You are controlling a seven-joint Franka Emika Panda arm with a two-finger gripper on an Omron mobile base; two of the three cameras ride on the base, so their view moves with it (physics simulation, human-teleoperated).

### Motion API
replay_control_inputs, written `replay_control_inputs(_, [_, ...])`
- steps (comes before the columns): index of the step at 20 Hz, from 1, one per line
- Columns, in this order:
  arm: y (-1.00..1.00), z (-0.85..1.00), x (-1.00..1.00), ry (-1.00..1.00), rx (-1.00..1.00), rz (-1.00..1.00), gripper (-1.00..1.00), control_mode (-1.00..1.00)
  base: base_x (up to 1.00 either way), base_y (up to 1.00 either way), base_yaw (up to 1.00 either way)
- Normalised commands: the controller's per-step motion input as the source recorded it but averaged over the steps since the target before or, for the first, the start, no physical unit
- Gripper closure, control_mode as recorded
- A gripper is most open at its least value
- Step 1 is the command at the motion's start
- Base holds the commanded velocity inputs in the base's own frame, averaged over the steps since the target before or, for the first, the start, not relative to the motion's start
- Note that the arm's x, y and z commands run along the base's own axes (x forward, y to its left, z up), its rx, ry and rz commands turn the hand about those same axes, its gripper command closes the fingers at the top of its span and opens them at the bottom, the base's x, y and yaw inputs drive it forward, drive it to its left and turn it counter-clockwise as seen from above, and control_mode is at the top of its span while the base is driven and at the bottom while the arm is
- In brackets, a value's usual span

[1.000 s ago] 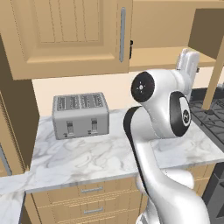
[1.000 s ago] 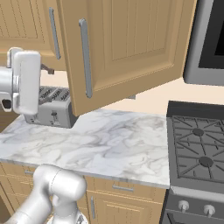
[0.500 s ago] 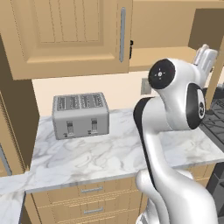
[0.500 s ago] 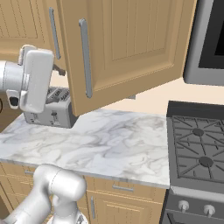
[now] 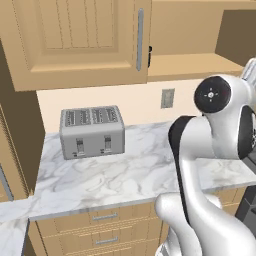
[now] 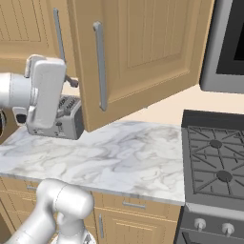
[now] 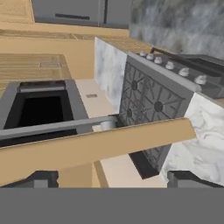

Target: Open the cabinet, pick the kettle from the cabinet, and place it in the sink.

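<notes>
mostly smooth tan wood cabinet (image 6: 143, 57), long silver bar handle (image 6: 100, 66), jaws wide

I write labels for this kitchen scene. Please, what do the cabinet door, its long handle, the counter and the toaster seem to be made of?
Cabinet door: light tan wood, matte, faint grain and raised panel. Handle: a smooth silver bar, probably brushed metal. Counter: white stone with grey veins, like polished marble. Toaster: grey body with a dull sheen, likely metal, though painted plastic would look alike.
</notes>
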Motion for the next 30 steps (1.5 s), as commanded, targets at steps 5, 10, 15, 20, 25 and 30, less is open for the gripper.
replay_control_inputs(5, [-0.38, -0.10, 0.03, -0.14, 0.08, 0.00, -1.00, -1.00, 0.00, 0.00, 0.00])
replay_control_inputs(10, [-0.50, -0.04, 0.08, -0.04, 0.06, 0.00, -1.00, -1.00, 0.00, 0.00, 0.00])
replay_control_inputs(15, [-0.57, 0.00, 0.01, -0.01, 0.04, -0.03, -1.00, -1.00, 0.00, 0.00, 0.00])
replay_control_inputs(20, [-0.59, 0.00, 0.01, 0.00, 0.02, -0.06, -1.00, -1.00, 0.00, 0.00, 0.00])
replay_control_inputs(25, [-0.59, -0.01, 0.04, 0.00, 0.01, -0.09, -1.00, -1.00, 0.00, 0.00, 0.00])
replay_control_inputs(30, [-0.60, -0.03, 0.06, 0.00, 0.00, -0.11, -1.00, -1.00, 0.00, 0.00, 0.00])
